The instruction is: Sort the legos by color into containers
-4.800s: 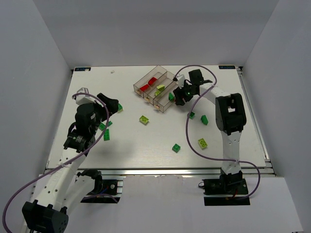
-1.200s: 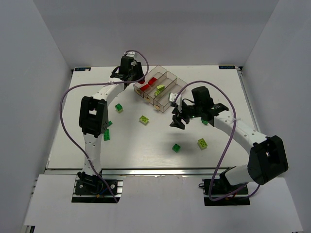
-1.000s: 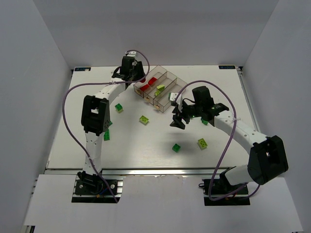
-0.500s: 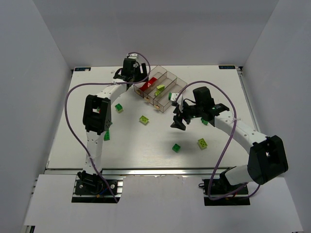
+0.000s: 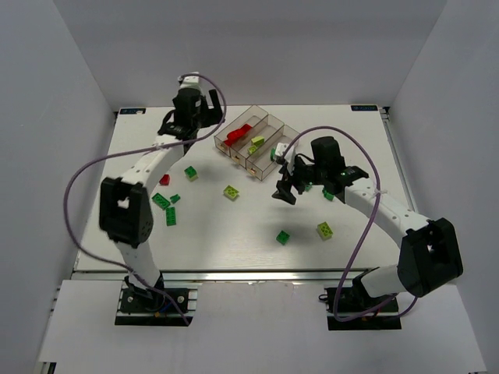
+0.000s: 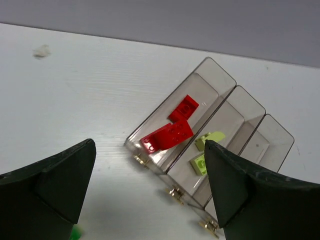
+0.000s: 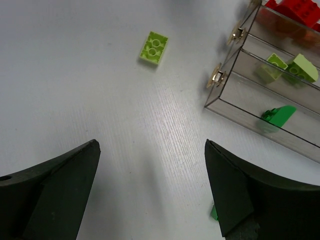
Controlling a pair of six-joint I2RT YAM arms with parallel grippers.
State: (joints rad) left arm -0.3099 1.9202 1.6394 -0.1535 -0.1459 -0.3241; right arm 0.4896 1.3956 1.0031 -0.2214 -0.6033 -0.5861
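- Overhead view: the trays (image 5: 263,122) sit at a slant toward the far side of the table (image 5: 234,253), three narrow compartments side by side.
- Red bricks (image 5: 236,135) lie in the left-end compartment, pale yellow-green bricks (image 5: 256,142) in the middle one, and a dark green brick (image 5: 274,154) in the right-end one.
- The left gripper (image 5: 189,121) hangs just left of the trays, spread wide with nothing in it.
- The right gripper (image 5: 286,187) hangs just nearer than the trays' right end, also spread wide and empty.
- Loose bricks lie on the table on the trays' near side. A pale loose brick (image 5: 231,191) and a green loose brick (image 5: 190,172) are close to the trays.
- A red loose brick (image 5: 164,180) and a green cluster (image 5: 165,207) lie well off to the left.
- A green one (image 5: 283,237) and a pale one (image 5: 324,229) lie well apart from the trays, toward the near edge.
- Left wrist view: the left fingers (image 6: 50,185) stand far apart and hold nothing.
- The trays show beyond the gap. Three red bricks are in the left-end compartment and two pale yellow-green ones in the next.
- Right wrist view: the right fingers (image 7: 50,190) stand far apart over bare table and hold nothing.
- The trays are at the upper right, with small metal clasps (image 7: 218,75) on their end walls.
- The dark green brick is in the closest compartment, the pale ones are in the next, and red shows beyond.
- The pale loose brick lies flat, studs up, near the clasp end of the trays.
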